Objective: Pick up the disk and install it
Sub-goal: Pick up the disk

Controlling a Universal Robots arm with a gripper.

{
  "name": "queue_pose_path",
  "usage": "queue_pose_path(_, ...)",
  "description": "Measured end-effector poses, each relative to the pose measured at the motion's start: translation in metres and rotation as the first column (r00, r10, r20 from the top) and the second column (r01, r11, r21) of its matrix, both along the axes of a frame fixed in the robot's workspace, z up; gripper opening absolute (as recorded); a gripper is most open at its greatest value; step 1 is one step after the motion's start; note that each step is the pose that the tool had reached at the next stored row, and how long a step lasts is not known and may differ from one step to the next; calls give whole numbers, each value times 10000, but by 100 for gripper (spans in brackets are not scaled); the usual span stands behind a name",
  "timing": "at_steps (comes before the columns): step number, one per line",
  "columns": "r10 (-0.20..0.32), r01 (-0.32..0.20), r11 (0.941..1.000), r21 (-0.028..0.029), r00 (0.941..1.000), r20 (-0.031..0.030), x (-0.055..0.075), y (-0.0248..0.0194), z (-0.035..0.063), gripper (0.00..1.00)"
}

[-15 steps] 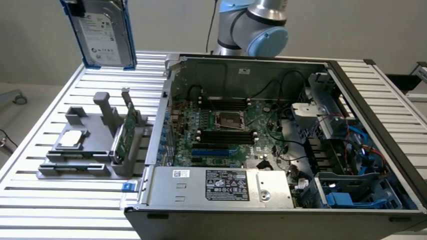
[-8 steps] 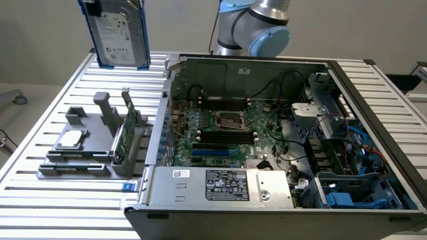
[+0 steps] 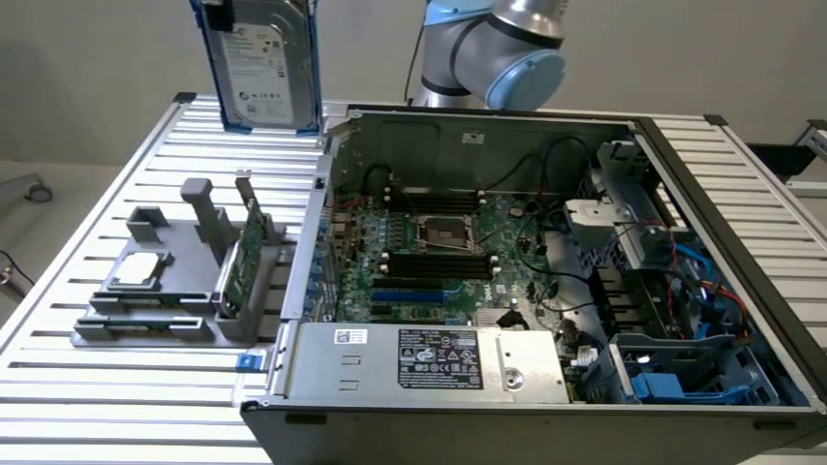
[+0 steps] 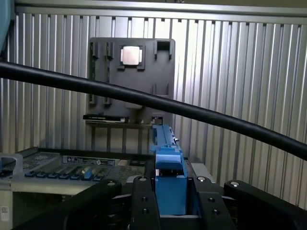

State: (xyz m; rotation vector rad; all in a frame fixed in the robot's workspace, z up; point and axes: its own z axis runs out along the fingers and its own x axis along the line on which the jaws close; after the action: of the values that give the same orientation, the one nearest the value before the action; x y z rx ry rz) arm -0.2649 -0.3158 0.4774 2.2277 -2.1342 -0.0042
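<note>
- Black pincer (image 4: 171,186) fingers clamp the disk (image 3: 265,58) by its blue carrier frame, one finger on each side.
- Upright on edge, label showing, the disk hangs in the air at 11 o'clock of the open computer case (image 3: 478,145) in the exterior view.
- At 9 o'clock of the case, a grey holder (image 3: 181,291) rests on the slatted surface (image 3: 104,407), carrying a silver chip (image 3: 138,271) and a green card (image 3: 246,257).
</note>
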Motion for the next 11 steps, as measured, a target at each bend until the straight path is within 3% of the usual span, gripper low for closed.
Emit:
queue_pose_path(8,-1,1,10000,7,10000,-17,365,-4,41,33)
queue_pose_path(11,-1,1,10000,6,10000,-38,500,-40,48,33)
